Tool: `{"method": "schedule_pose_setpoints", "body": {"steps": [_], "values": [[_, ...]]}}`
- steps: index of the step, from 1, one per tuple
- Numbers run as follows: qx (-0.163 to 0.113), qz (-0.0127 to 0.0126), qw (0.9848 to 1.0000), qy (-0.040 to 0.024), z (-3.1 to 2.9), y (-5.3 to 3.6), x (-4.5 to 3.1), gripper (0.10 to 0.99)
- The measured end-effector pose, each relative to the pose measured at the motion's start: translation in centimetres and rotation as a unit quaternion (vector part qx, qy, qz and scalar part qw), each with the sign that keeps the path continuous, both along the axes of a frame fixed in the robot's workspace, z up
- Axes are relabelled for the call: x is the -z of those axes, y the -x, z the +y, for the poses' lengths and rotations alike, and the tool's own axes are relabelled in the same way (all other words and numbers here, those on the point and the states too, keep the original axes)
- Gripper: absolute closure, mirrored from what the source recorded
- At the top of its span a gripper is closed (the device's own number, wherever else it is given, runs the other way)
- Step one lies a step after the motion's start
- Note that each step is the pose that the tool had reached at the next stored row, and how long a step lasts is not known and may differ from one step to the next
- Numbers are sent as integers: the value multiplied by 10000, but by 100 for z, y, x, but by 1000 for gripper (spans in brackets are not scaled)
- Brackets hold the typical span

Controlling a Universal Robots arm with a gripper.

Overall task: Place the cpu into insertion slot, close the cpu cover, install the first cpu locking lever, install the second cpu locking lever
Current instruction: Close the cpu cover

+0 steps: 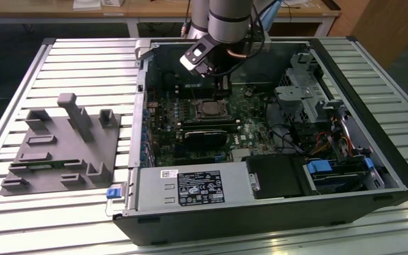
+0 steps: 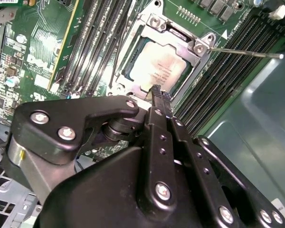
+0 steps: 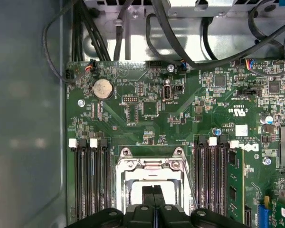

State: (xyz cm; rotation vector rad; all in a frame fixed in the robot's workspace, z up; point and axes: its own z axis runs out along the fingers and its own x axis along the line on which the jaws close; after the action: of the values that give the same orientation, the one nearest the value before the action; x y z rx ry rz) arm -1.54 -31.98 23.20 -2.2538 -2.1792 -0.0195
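Note:
The cpu [image 2: 154, 66] lies in the insertion slot [image 1: 208, 109] on the green motherboard, its pale tan face showing. The silvery cpu cover [image 2: 192, 45] frames it and seems to lie flat over it. In the first wrist view the cpu cover [image 3: 151, 165] shows just beyond my fingers. A thin metal locking lever [image 2: 247, 53] stands up from one corner of the socket. My gripper [image 2: 156, 90] hovers just above the socket's edge, shut with nothing between its black fingers. In the exterior view the gripper [image 1: 220, 87] hangs inside the open case behind the socket.
Black memory slots [image 2: 97, 42] flank the socket on both sides. A black card [image 1: 205, 137] sits in front of it. Cables and drive bays [image 1: 310, 101] fill the case at the exterior view's right. A grey fixture [image 1: 62, 146] lies on the slatted table at the left.

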Motion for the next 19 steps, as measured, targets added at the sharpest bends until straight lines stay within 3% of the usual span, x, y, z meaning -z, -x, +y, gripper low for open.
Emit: {"method": "schedule_pose_setpoints", "body": {"steps": [19], "values": [[-450, -4, 9990, 2, -71, 113, 54, 980]]}}
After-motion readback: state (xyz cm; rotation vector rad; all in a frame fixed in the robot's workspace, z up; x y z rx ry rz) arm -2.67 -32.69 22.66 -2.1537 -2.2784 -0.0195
